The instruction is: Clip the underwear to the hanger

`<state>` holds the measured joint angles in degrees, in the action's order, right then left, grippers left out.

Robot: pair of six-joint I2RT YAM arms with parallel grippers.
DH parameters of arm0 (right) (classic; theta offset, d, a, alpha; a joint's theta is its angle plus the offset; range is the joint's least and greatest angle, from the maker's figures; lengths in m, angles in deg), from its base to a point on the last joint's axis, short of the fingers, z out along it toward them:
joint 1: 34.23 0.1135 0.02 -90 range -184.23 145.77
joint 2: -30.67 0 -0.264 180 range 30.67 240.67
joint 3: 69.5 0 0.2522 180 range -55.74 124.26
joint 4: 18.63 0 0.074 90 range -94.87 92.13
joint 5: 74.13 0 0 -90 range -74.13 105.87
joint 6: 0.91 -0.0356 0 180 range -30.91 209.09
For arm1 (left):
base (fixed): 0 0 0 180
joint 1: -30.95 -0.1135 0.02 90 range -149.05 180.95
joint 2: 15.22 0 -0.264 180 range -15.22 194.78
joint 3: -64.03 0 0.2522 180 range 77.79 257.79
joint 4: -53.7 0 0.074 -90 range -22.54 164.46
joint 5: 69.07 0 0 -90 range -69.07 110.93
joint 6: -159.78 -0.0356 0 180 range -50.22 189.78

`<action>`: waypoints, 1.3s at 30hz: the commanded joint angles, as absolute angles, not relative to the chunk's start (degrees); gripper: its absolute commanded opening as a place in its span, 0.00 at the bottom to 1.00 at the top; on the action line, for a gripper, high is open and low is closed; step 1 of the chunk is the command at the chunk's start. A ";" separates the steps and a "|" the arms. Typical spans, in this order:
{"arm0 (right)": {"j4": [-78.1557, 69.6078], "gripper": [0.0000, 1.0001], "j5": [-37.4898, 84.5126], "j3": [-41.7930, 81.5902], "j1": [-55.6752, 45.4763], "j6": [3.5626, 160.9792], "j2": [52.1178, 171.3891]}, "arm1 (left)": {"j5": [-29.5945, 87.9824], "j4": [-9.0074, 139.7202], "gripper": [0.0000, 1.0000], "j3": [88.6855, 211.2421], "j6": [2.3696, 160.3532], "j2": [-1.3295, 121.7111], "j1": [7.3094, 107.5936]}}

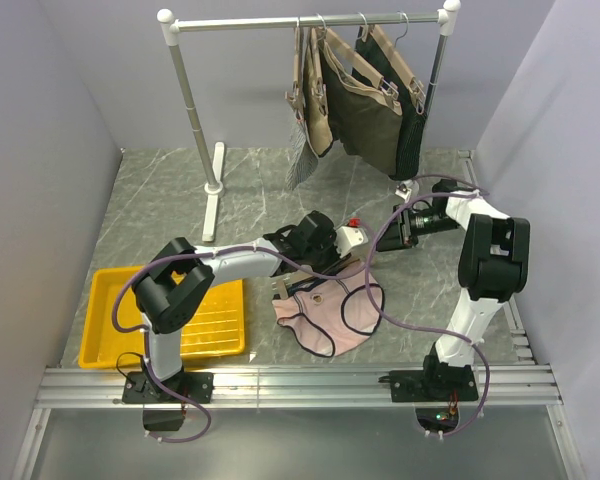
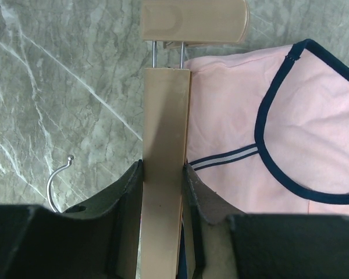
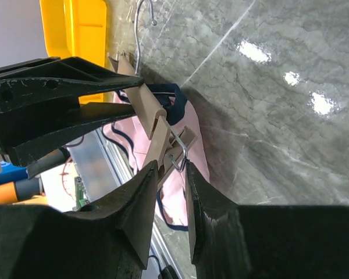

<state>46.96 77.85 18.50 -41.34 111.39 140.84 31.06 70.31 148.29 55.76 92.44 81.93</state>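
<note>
The pink underwear with navy edging lies on the table in front of the arms. The tan hanger lies along its back edge, with its silver hook on the bare table. My left gripper is shut on the hanger's bar. The end clip sits just past the pink fabric. My right gripper is just short of that clip, to the right of the underwear. In the top view the left gripper and right gripper are a short way apart.
A yellow tray sits at the near left and shows in the right wrist view. A clothes rack stands at the back with hangers of dark olive garments. Grey walls close in on both sides.
</note>
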 commanded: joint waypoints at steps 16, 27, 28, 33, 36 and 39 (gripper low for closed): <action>45.58 0.00 81.17 19.41 -38.80 112.72 140.98 | 32.61 71.67 0.19 149.86 57.30 87.44 82.19; 50.06 0.00 81.70 21.78 -35.81 125.54 137.46 | 58.17 79.76 0.63 149.69 61.52 75.76 72.26; 50.24 0.00 81.44 22.05 -35.55 126.17 136.85 | 59.42 80.55 0.64 149.86 61.69 75.49 72.09; 48.66 0.00 79.51 21.17 -34.84 129.68 133.34 | 66.45 83.10 0.66 153.55 64.77 78.03 71.03; 46.91 0.00 78.28 19.50 -34.49 131.44 130.26 | 67.95 83.28 0.67 155.31 66.88 80.14 70.85; 45.67 0.00 77.22 17.48 -32.56 133.72 127.01 | 68.92 82.58 0.68 156.89 67.93 81.90 70.33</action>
